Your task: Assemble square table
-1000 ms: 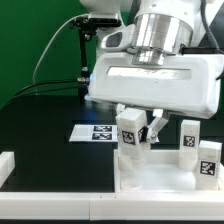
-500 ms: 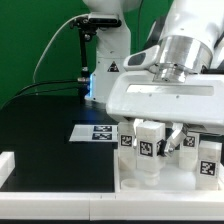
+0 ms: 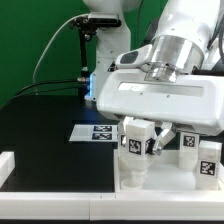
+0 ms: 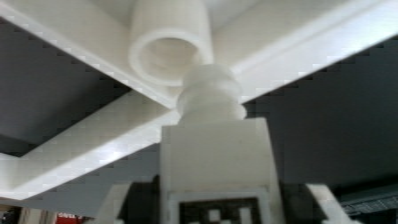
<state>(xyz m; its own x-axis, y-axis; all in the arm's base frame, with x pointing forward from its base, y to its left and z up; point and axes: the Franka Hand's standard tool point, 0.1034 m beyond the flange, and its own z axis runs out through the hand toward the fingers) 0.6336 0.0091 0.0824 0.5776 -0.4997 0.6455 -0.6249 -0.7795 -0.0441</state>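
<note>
— How many legs show?
— Four. The gripper (image 3: 141,140) is clamped on one leg (image 3: 135,138), upright over the tabletop (image 3: 170,178); two more legs (image 3: 186,140) (image 3: 209,157) stand on it, rightward, and one behind the held leg.
— Further left?
— One marker board (image 3: 96,132).

Four tagged legs (image 3: 137,140), one tabletop (image 3: 160,183), one marker board (image 3: 98,133).

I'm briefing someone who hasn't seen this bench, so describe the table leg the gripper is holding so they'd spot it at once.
Find the big white arm head, then follow it down to the gripper above the square table top. The leg sits clamped between its fingers, a white block with a black-and-white tag. Unlike the two legs toward the exterior view's right, which nothing grips, it is held.
</note>
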